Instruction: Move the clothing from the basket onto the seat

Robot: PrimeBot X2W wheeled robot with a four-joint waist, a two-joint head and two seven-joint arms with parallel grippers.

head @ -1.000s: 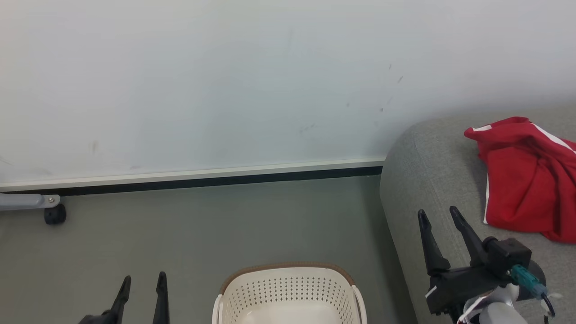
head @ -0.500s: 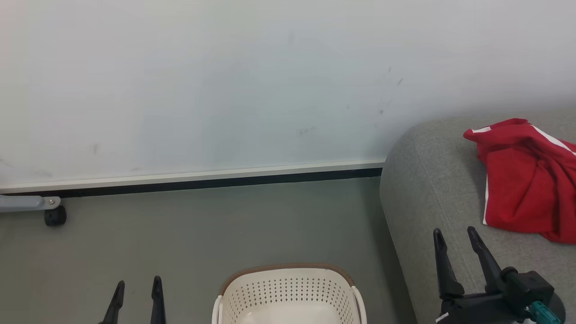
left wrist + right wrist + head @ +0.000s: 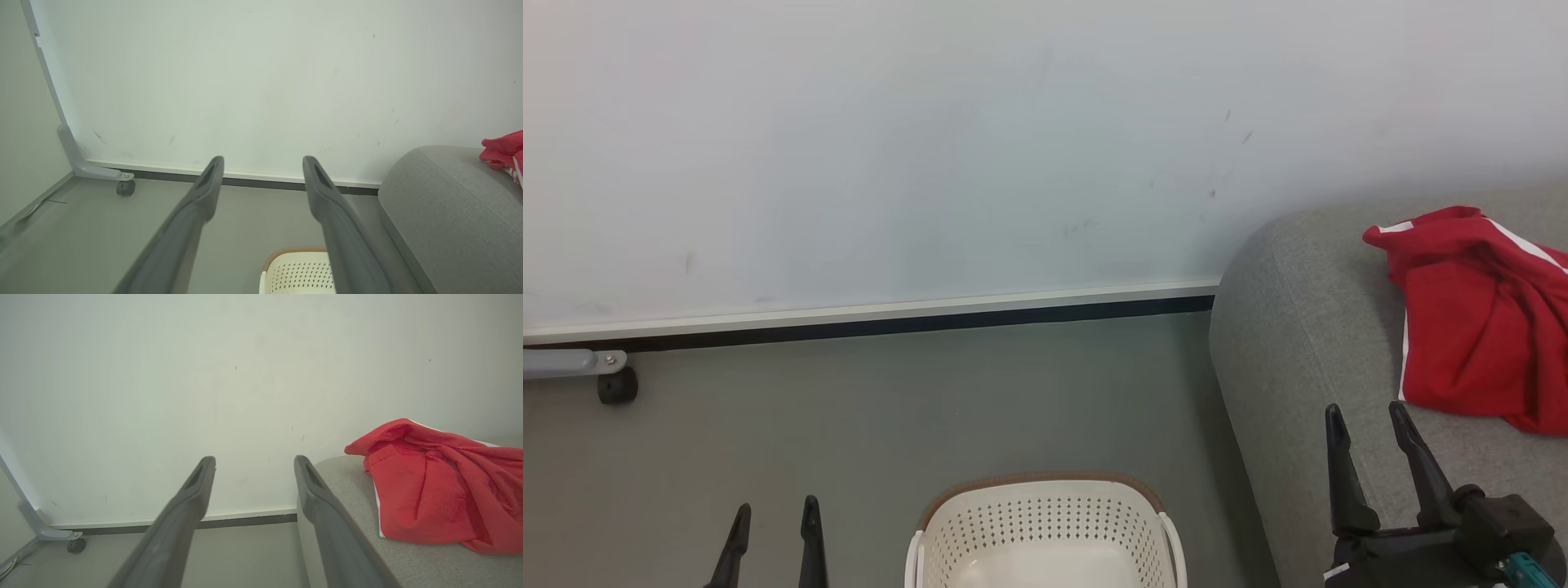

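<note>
Red clothing [image 3: 1478,327] with white trim lies crumpled on the grey seat [image 3: 1298,327] at the right; it also appears as clothing [image 3: 437,490] on the seat [image 3: 408,559] and clothing [image 3: 504,151] on the seat [image 3: 449,204]. The cream basket [image 3: 1045,531] with a brown rim stands on the floor at bottom centre, and the part of its inside in view is bare; the basket [image 3: 298,271] shows between my left fingers. My right gripper [image 3: 1369,415] is open above the seat's front edge, near the clothing and apart from it. My left gripper [image 3: 775,513] is open, left of the basket.
A white wall [image 3: 931,147] with a dark baseboard runs behind the grey floor [image 3: 890,408]. A grey bracket with a black caster [image 3: 615,385] sits at the far left by the wall.
My right gripper has drawn back toward me and slightly rightward along the seat. The left gripper has hardly moved in the view. The camera shifted slightly.
</note>
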